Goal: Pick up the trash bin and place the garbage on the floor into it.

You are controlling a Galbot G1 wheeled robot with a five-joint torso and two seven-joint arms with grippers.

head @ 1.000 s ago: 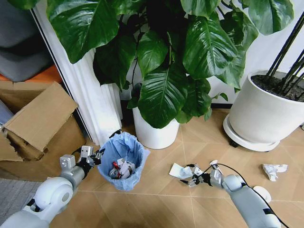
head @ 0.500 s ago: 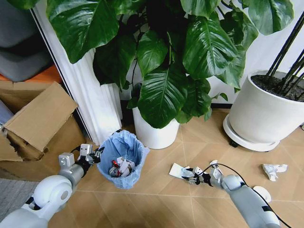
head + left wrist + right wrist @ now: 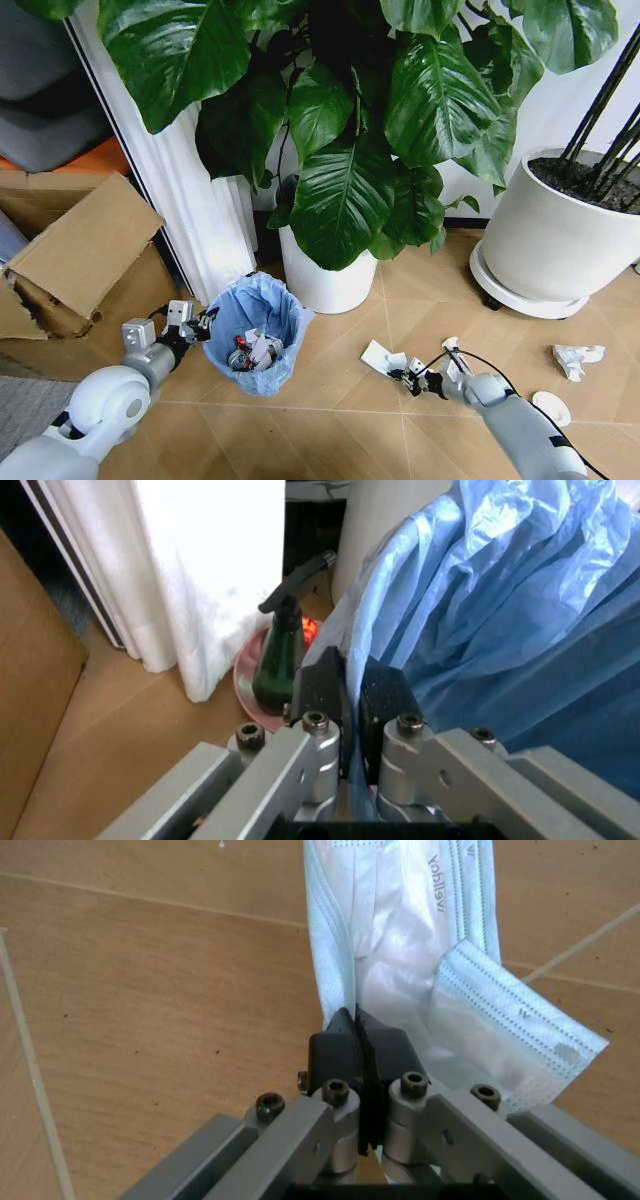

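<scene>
The trash bin (image 3: 258, 337) stands on the floor (image 3: 340, 420) in front of a white plant pot (image 3: 325, 280), already holding a few scraps. The left claw (image 3: 200, 328) is pinched on the blue bag (image 3: 480, 630) at the bin's rim — a thin, crinkly, slippery film that could slide off the bin if pulled alone.

The right claw (image 3: 357, 1036) is closed on a white face mask (image 3: 420, 960) lying flat on the floor just right of the bin. It looks feather-light and limp, so an edge pinch suits it — though it will likely droop and flutter. More garbage, a crumpled paper (image 3: 577, 358) and a small white disc (image 3: 551, 407), lies farther right.
</scene>
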